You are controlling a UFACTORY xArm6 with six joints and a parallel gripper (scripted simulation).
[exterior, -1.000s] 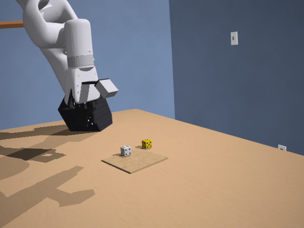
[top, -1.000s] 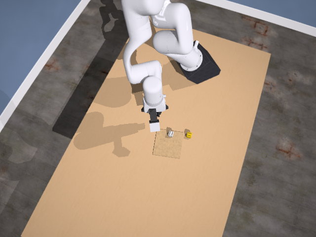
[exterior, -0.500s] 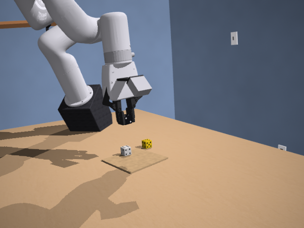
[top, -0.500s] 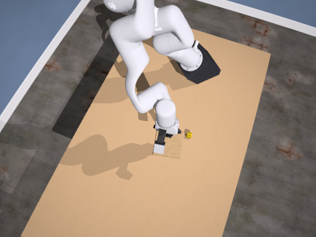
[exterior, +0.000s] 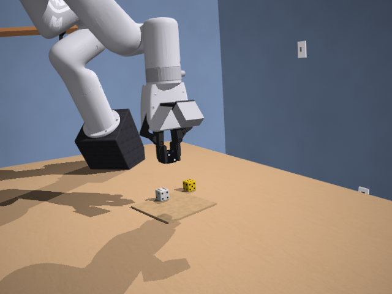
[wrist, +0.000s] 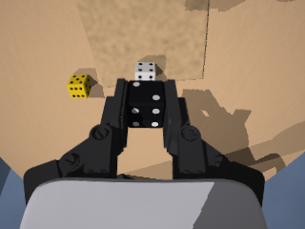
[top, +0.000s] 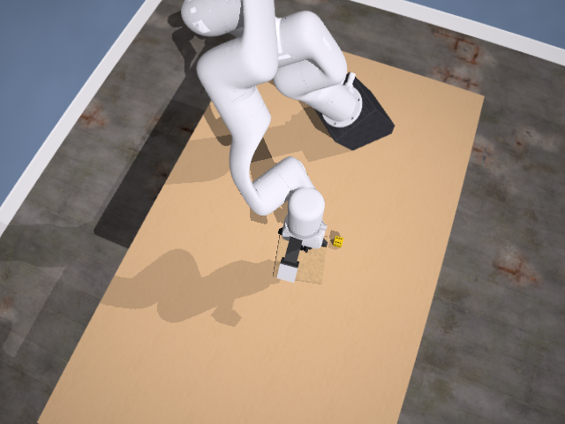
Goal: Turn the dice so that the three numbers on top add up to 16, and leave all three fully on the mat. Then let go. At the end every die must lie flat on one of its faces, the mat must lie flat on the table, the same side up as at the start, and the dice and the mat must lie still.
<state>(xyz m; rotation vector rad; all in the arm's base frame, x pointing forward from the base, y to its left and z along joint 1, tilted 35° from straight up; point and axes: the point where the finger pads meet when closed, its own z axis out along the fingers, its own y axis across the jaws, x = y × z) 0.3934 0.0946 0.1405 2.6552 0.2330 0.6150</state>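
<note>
Black die [exterior: 171,155] [wrist: 146,93] is up in the gripper [top: 305,248] [exterior: 168,156] [wrist: 146,93], off the worktop [top: 182,374] [exterior: 285,237] [wrist: 257,62]. Looks rigid and probably light; no squeeze risk I'd worry about, but smooth sides could slip or twist if the grip is off-centre. Best hold: two opposite flat faces, pads square, mid-height. Current grip looks like that.

Gripper: part-closed, a pad on either side of the black die, holding it clear of everything below. No contact with the other two.

White die [exterior: 162,194] [wrist: 145,70] sits below the gripper, at the mat's [top: 312,267] [exterior: 190,204] [wrist: 148,33] base-side edge. Flat, but can't confirm its whole footprint is on. Its top count is not readable for sure.

Yellow die [top: 338,241] [exterior: 189,185] [wrist: 79,86] is off to one side of the gripper, flat on the worktop just beside the mat. Top reads six. Needs moving on regardless of count.

Wrist view shows a two and a four on the black die; can't say which face it will land on. Next, I'd set it down square, away from white. Lowering here risks clipping white, and dragging pads could shift the thin mat.

Since a second ago, we have carried our gripper [top: 305,249] [exterior: 168,158] [wrist: 146,93], with the black die [exterior: 171,156] [wrist: 146,104] between its fingers, away from beside the mat [top: 312,265] [exterior: 174,207] [wrist: 148,33] to above its edge. From the top, our wrist now covers the white die [exterior: 162,194] [wrist: 145,71], which we could see then.
</note>
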